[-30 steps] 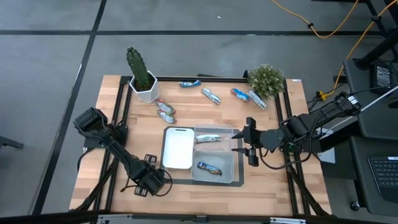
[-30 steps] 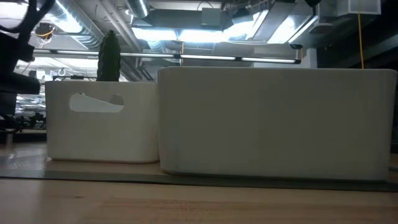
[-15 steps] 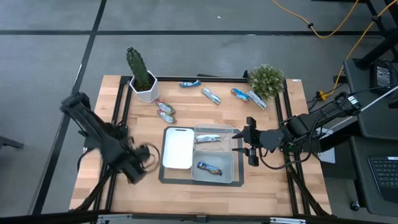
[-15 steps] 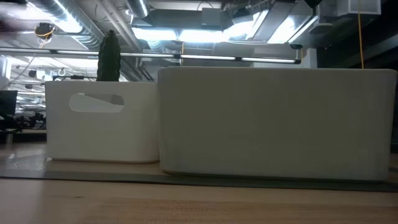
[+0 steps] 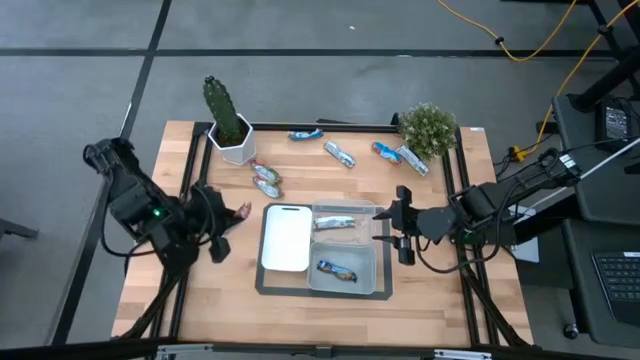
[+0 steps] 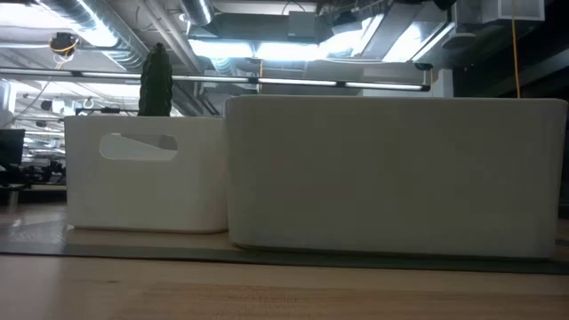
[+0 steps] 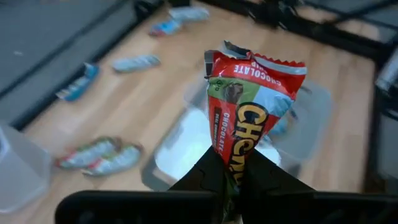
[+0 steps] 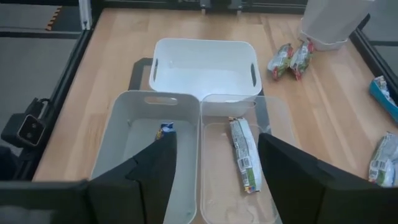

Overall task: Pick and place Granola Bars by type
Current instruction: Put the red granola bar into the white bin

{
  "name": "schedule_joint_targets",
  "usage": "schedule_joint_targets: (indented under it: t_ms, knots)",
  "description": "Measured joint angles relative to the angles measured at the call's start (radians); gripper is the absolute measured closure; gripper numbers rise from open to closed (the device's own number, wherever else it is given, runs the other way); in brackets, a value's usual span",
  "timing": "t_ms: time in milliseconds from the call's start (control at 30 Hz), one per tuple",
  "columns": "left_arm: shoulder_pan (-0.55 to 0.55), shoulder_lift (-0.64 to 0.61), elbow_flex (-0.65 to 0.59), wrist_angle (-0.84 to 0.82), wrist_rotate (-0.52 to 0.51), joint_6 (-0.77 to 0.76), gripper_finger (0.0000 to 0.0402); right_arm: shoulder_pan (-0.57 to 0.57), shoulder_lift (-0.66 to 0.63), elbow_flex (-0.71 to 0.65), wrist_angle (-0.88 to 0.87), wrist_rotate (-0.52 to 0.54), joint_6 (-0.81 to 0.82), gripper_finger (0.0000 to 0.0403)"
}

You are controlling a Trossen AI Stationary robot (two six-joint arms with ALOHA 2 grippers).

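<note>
Our left gripper (image 7: 227,177) pinches a red bar (image 7: 249,118) by its lower end, raised over the table left of the white bin (image 5: 286,238). We judge it light, crinkly and slick — a grip on the flat seam should hold best. The right gripper (image 5: 398,228) waits open beside the clear bins (image 8: 186,112); other bars (image 5: 266,178) lie near the cactus (image 5: 225,110).

The red granola bar (image 7: 249,118) reads "CHOCOLATE" along its top, then "CHOC…" lengthwise.
</note>
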Motion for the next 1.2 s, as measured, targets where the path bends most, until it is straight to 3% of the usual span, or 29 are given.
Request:
schedule_joint_targets:
  t_ms: [133, 300, 433, 600, 800, 1000, 1200]
  knots:
    - [0.131, -0.002, 0.000, 0.034, -0.043, 0.069, 0.0388, -0.045, 0.000, 0.000, 0.004, 0.001, 0.030, 0.0176]
    - [0.397, -0.001, 0.000, 0.276, 0.183, 0.507, 0.0387, -0.113, 0.000, 0.000, 0.007, 0.003, 0.022, 0.0176]
    - [0.523, -0.002, 0.001, 0.423, 0.353, 0.662, 0.0387, -0.168, 0.000, 0.000, 0.014, 0.026, 0.023, 0.0176]
    - [0.577, 0.015, -0.016, 0.460, 0.431, 0.653, 0.0387, -0.206, 0.000, 0.000, 0.014, 0.029, 0.020, 0.0176]
    - [0.590, 0.080, -0.195, 0.486, 0.453, 0.524, 0.0387, -0.232, 0.000, 0.000, 0.014, 0.029, -0.010, 0.0176]
    - [0.562, 0.152, -0.430, 0.750, 0.592, 0.321, 0.0386, -0.249, 0.000, 0.000, 0.006, 0.017, -0.072, 0.0176]
    - [0.546, 0.216, -0.467, 0.828, 0.603, 0.189, 0.0385, -0.251, 0.000, 0.000, 0.001, -0.052, -0.190, 0.0176]
